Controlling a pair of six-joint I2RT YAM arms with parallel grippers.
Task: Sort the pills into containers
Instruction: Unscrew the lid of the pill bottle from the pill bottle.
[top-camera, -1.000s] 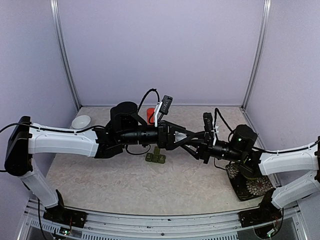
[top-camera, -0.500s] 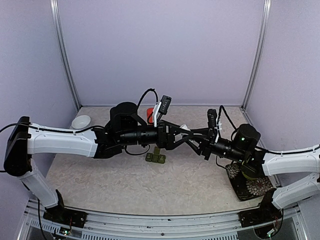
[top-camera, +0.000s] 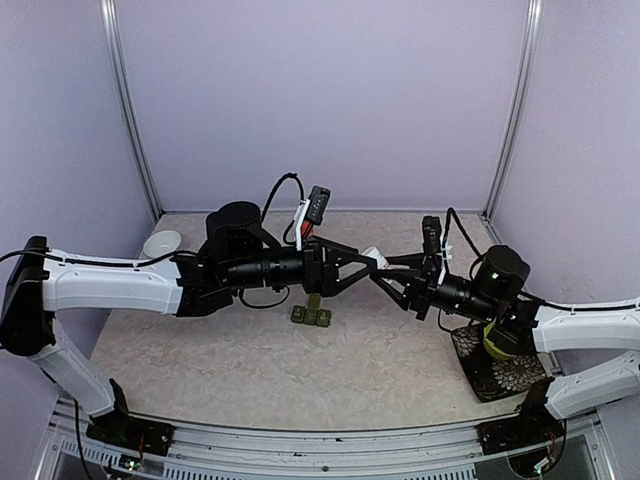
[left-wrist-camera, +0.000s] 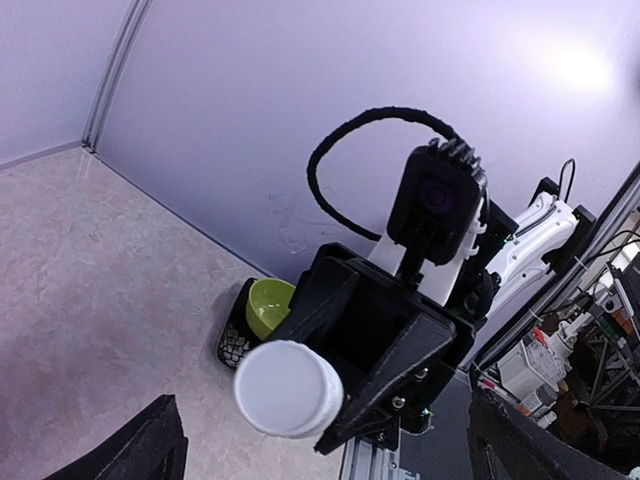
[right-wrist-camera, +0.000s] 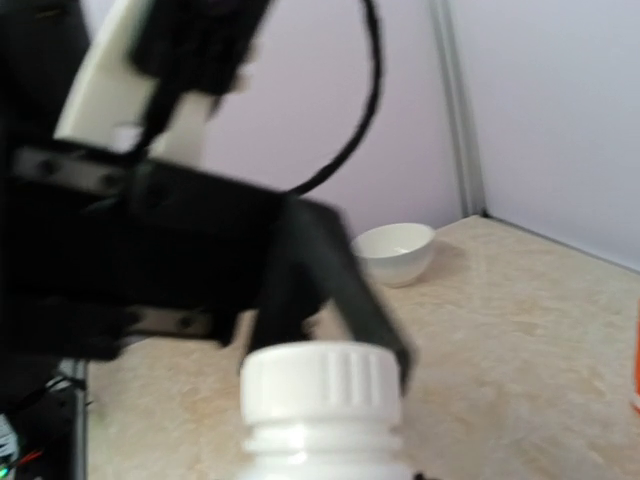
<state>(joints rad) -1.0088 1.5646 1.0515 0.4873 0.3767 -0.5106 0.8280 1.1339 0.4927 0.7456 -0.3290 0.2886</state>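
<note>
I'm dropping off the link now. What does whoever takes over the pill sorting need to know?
Right hand: shut on the white bottle, held above the table.
Left hand: open, facing that bottle, not gripping it.
Pill box: on the table under the hands; lids too small to judge.
Done: bottle picked up.
Left: cap off, pills into the pill box.

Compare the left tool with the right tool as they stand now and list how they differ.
The left tool stands wide open and grips nothing; the right tool is shut on a white-capped bottle. The left tool reaches in from the left, the right tool from the right, so they face each other. The left tool's fingers flank the bottle's cap; contact cannot be told. Both hang above the table near its middle.
</note>
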